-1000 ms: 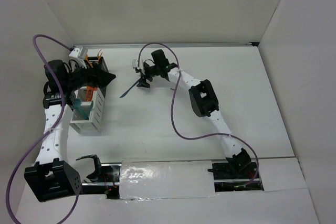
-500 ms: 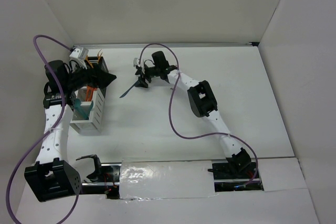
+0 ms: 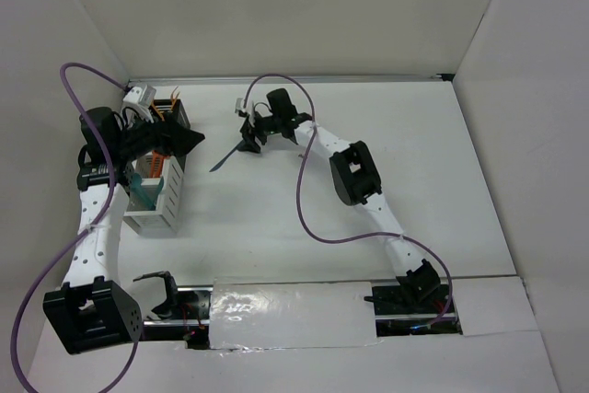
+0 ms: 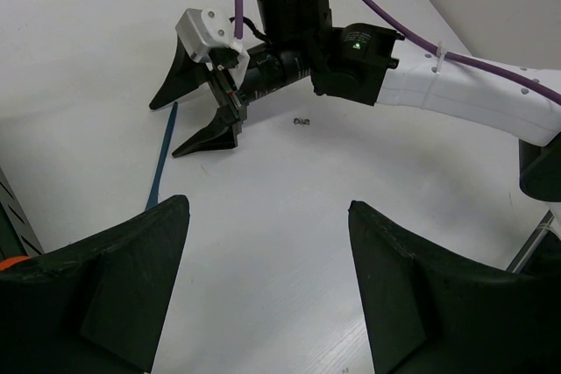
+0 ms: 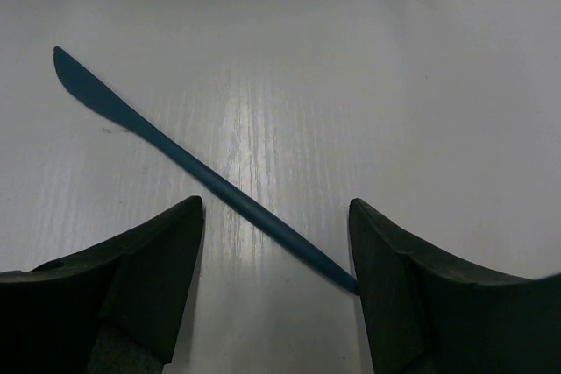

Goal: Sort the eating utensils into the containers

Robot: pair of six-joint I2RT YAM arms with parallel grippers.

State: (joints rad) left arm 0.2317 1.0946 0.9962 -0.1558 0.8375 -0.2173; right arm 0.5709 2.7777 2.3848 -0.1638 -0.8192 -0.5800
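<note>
One dark teal knife (image 5: 202, 172) lies flat on the desk (image 3: 276, 209), slanting across the gap of the right pincer (image 5: 274, 216), fingers spread | left pincer (image 4: 267, 216) spread, empty, beside the containers (image 3: 152, 211) | risk: the thin handle likely skids or pivots out if the fingers close high or off-centre

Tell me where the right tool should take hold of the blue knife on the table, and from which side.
Probably best to grip the knife on its thin straight handle, about mid-length, coming in at a low slant from the handle end. It lies flat on the table, so only its narrow sides offer a pinch, and the blade end widens and tapers. The open right tool stands over the handle end.
</note>
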